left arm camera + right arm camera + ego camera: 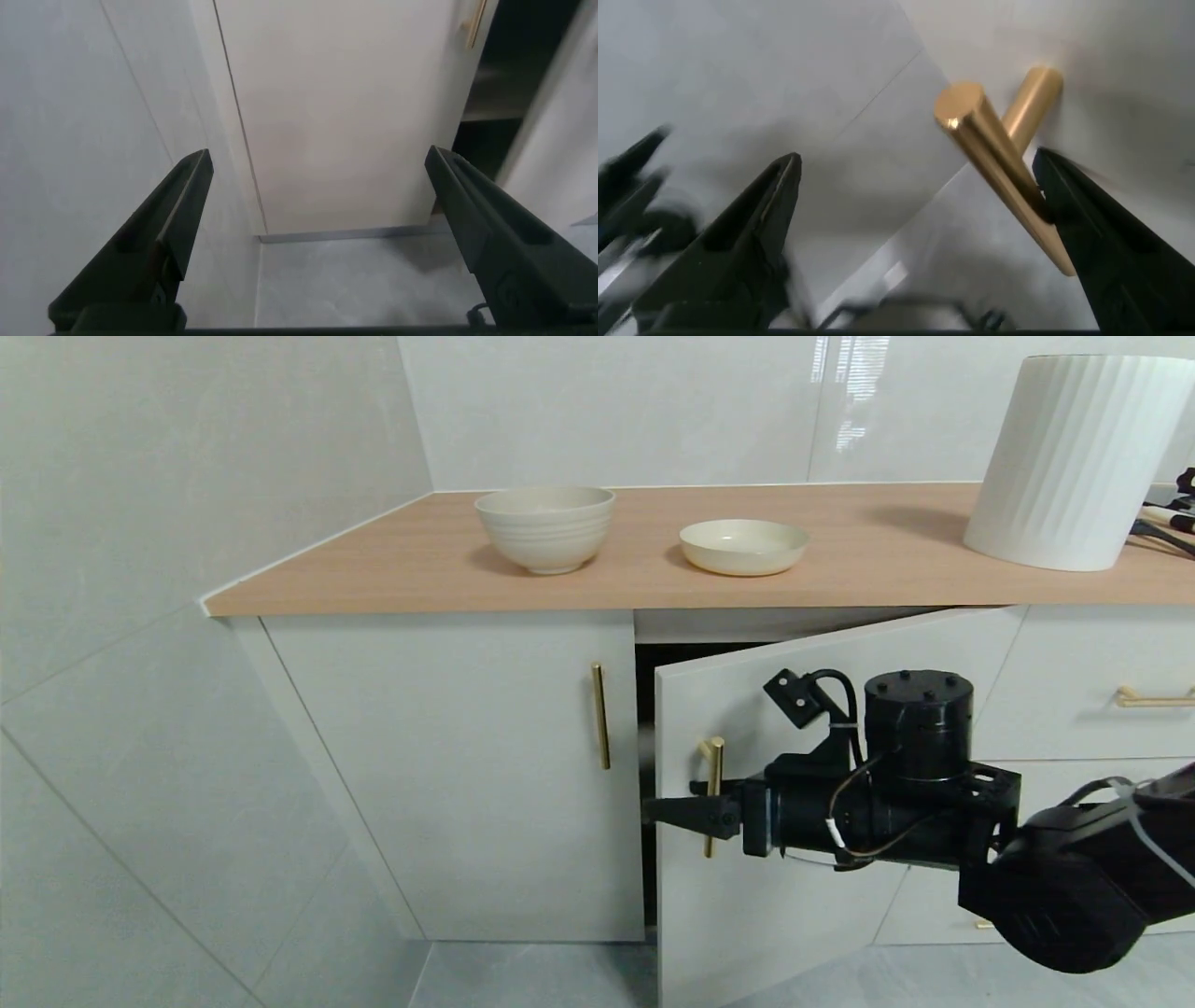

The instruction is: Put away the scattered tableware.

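Note:
A deep cream bowl [546, 527] and a shallow cream dish [744, 545] stand side by side on the wooden countertop [868, 569]. Below them, the right cabinet door [812, 653] stands partly ajar. My right gripper [686, 812] [915, 163] is level with that door's gold handle [712, 784] [1008, 177], open, with the handle bar between its fingers and close against one of them. My left gripper [318, 187] is open and holds nothing, low down, facing the shut left door [336, 112] and the floor.
A tall white ribbed container [1074, 457] stands at the counter's right end, with dark utensils [1167, 518] behind it. The left door has its own gold handle [600, 716]. A drawer with a gold pull [1153, 697] is to the right. Tiled wall closes the left side.

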